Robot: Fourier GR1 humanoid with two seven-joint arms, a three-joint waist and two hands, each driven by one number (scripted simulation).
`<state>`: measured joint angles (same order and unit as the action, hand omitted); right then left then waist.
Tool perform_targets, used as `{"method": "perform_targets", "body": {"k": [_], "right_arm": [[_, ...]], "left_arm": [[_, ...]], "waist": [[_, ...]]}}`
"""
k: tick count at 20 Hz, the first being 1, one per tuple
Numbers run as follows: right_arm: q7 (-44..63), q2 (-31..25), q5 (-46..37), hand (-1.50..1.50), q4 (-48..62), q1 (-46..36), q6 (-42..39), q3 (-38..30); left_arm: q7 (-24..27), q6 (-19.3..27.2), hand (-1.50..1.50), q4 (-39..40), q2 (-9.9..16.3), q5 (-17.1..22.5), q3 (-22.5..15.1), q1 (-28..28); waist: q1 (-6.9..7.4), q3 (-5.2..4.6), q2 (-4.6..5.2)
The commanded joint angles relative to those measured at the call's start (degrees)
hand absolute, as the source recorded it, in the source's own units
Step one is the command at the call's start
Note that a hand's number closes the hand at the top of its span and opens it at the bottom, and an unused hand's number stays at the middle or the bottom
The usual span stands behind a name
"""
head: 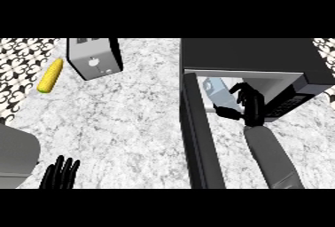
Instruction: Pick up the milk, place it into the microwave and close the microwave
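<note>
The milk (212, 90), a pale blue and white carton, is tilted in my right hand's grasp inside the open microwave (255, 57) near the left of its cavity. My right hand (251, 103) reaches into the cavity. Its fingers curl against the carton's right side and its thumb sits at the carton's near corner. The microwave door (200, 142) is swung wide open and juts toward me, left of my right forearm. My left hand (60, 174) rests open at the lower left edge, fingers up, holding nothing.
A yellow corn cob (51, 75) lies at the far left of the marble counter (131, 119). A grey toaster (95, 57) stands at the back, beside the cob. A grey rounded shape (14, 155) fills the lower left corner.
</note>
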<state>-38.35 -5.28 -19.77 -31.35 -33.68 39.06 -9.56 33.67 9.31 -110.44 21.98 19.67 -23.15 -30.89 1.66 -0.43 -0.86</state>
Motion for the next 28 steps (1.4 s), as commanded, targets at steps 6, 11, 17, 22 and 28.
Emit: {"method": "perform_targets", "body": {"k": [6,11,17,22,28], "right_arm": [[7.9,-7.5,-2.6,1.50,8.9,-12.2,5.6,-1.7],[9.4,-9.2,-6.8,-1.50,11.4,-12.1,9.3,1.6],[11.3,-7.9,-7.0,-1.50,12.7,-12.6,5.9,3.5],[9.3,-4.4,-5.2,-1.50,10.5,-11.7,3.8,4.7],[6.2,-3.7,-1.3,-1.50,8.4,-10.5,-1.4,4.3]], "left_arm": [[-2.6,2.2,-1.50,2.0,0.9,-4.8,-1.1,1.8],[-2.5,2.0,-1.50,0.7,2.3,-5.3,0.0,1.7],[-3.1,2.6,-1.50,2.3,1.2,-7.6,-2.7,2.1],[-4.3,1.8,-1.50,1.2,0.8,-6.8,-3.4,3.4],[-4.0,1.9,-1.50,2.1,-0.7,-7.2,-4.1,5.4]], "waist": [[3.63,0.61,2.93],[4.96,0.55,3.00],[5.06,0.59,2.88],[5.10,0.75,2.85],[4.10,0.82,2.82]]}}
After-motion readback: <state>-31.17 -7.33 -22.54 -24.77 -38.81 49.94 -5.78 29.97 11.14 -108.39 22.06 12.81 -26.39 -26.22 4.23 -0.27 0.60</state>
